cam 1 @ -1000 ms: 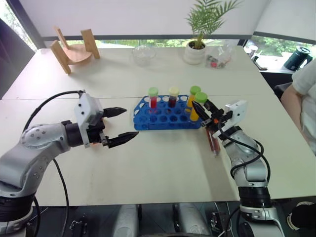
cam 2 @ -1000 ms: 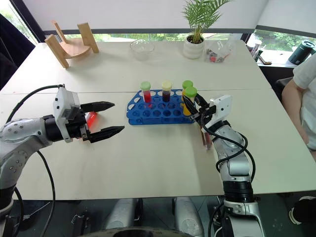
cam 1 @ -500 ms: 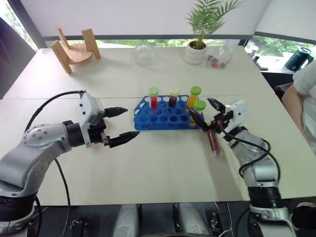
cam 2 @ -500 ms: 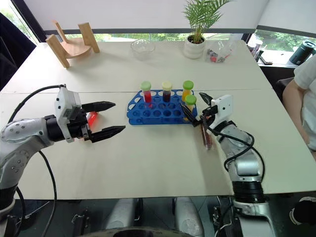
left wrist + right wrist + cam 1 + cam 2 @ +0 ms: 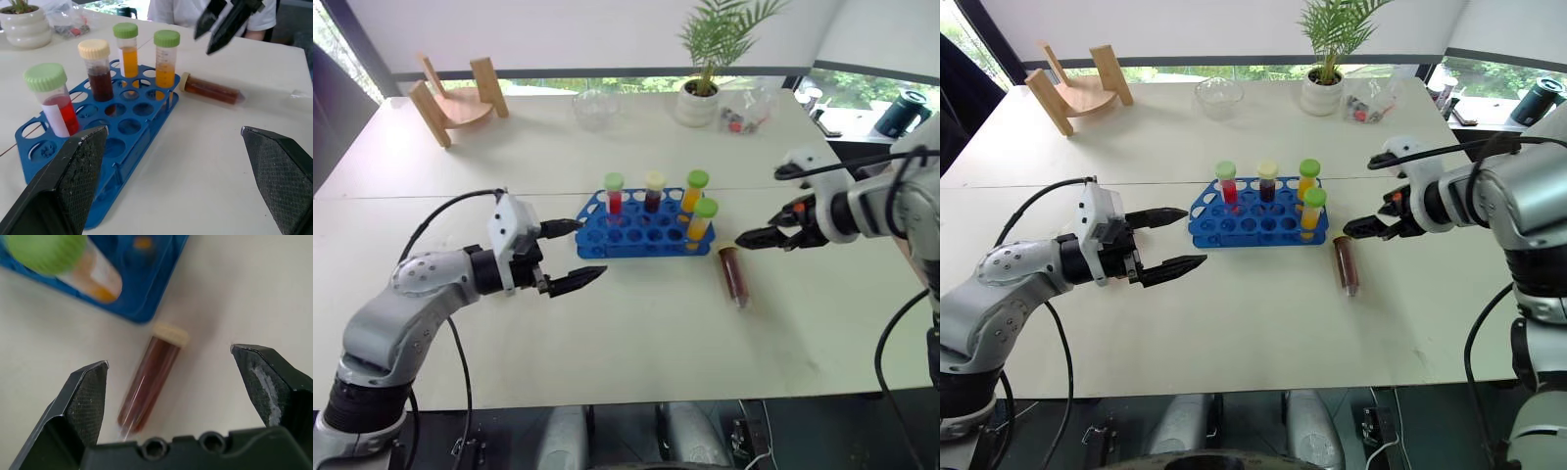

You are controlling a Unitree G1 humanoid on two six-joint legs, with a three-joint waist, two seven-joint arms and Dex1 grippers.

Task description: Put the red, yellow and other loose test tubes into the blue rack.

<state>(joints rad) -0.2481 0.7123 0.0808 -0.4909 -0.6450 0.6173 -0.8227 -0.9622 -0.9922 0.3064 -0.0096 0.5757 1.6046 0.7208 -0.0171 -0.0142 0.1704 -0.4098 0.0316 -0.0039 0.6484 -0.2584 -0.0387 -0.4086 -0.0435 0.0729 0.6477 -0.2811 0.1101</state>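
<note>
Honestly, with my right tool [image 5: 760, 238] spread wide above the brown tube [image 5: 734, 276] lying on the bench just right of the blue rack [image 5: 641, 233], I fear nudging it so it rolls away, while my left tool [image 5: 570, 255] gapes empty.

We see a pale table [image 5: 636, 323] carrying the blue rack [image 5: 641, 231] near its middle, with four capped tubes standing in it. Just beside the rack's right end, a brown tube [image 5: 734, 275] with a cream cap lies flat on the tabletop. Along the far edge rest a wooden curved stand [image 5: 458, 98], a clear glass bowl [image 5: 595, 106], a potted plant [image 5: 701, 98] and a clear plastic bag [image 5: 744, 116].
</note>
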